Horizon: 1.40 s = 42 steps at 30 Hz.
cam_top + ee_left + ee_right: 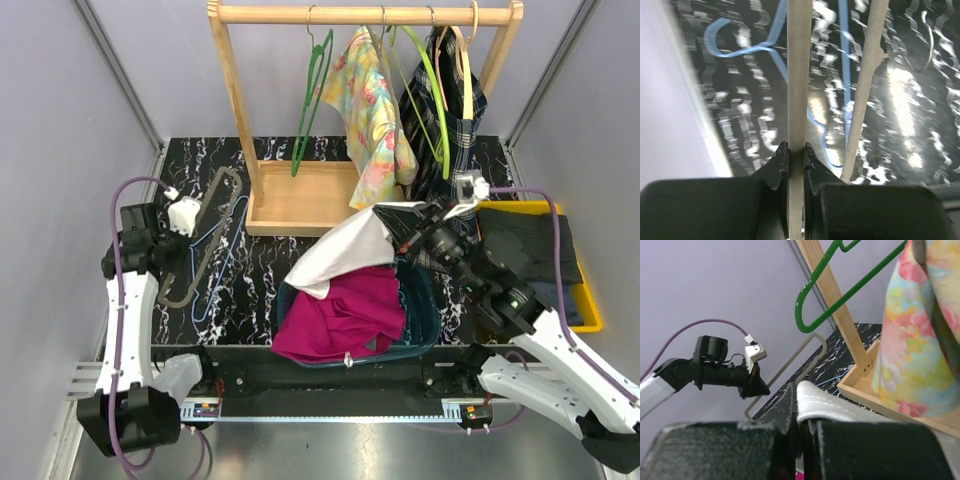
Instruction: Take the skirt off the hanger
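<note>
plain white cloth, the skirt (345, 250) hangs in the air over the front middle of the table, its top corner pinched and the rest drooping down and to the left, its low edge over the basket (428, 305) of magenta cloth (340, 315). the right gripper (408, 224) is clamped on that corner; in the right wrist view a stitched white hem sits squeezed between its closed fingers.

the beige hanger (799, 75) is well apart from the skirt, off on the left side of the table. the left gripper (796, 152) is closed tight on one of its thin bars. its long axis runs from near the front edge toward the foot of the wooden rack (235, 100), and a blue hanger (740, 50) lies flat on the marbled table (270, 270) beneath it.

no cloth shows on the beige hanger, so the skirt looks free of it. the right arm alone has the skirt, and the basket is just below it, so setting the skirt down would call for little more than a short drop. what clip the hanger has cannot be made out.
</note>
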Each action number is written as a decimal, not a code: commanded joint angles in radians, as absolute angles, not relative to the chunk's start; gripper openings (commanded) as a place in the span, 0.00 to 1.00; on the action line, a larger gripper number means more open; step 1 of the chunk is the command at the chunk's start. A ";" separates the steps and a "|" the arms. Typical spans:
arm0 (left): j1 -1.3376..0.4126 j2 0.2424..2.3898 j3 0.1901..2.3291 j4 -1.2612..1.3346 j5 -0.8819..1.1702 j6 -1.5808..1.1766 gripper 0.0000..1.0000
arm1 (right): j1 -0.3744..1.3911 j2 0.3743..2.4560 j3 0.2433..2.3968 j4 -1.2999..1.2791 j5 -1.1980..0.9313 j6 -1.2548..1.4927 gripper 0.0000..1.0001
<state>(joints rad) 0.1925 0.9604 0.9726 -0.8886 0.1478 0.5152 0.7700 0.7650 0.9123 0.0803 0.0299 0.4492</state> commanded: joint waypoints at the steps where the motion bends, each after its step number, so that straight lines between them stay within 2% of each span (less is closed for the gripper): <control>1: 0.196 1.000 0.943 -0.854 0.310 0.515 0.00 | 0.765 0.651 0.868 0.045 0.084 0.434 0.00; 8: 0.195 1.123 0.924 -0.804 0.282 0.505 0.00 | 0.765 0.571 0.887 0.005 0.060 0.433 0.00; 13: 0.196 1.190 0.916 -0.792 0.259 0.459 0.00 | 0.765 0.606 0.963 -0.009 -0.099 0.449 0.00; 19: 0.195 1.201 0.884 -0.743 0.246 0.414 0.00 | 0.764 0.598 0.982 0.095 -0.196 0.531 0.00; 28: 0.196 1.216 0.813 -0.591 0.132 0.376 0.00 | 0.764 0.534 0.956 0.019 -0.218 0.578 0.00; 29: 0.195 1.223 0.813 -0.581 0.120 0.368 0.12 | 0.765 0.531 0.950 0.009 -0.221 0.577 0.00; 31: 0.196 1.236 0.819 -0.566 0.097 0.357 0.45 | 0.764 0.526 0.907 -0.037 -0.194 0.578 0.00; 32: 0.196 1.238 0.824 -0.566 0.094 0.354 0.79 | 0.764 0.523 0.888 -0.054 -0.187 0.575 0.00; 33: 0.196 1.233 0.830 -0.566 0.091 0.354 0.88 | 0.765 0.522 0.846 -0.081 -0.183 0.572 0.00; 35: 0.195 1.215 0.847 -0.571 0.092 0.351 0.99 | 0.765 0.526 0.802 -0.109 -0.160 0.575 0.00; 39: 0.196 1.126 0.903 -0.606 0.145 0.339 0.99 | 0.765 0.590 0.723 -0.210 -0.147 0.575 0.00; 42: 0.195 1.065 1.035 -0.687 0.205 0.322 0.99 | 0.765 0.699 0.733 -0.331 -0.135 0.581 0.00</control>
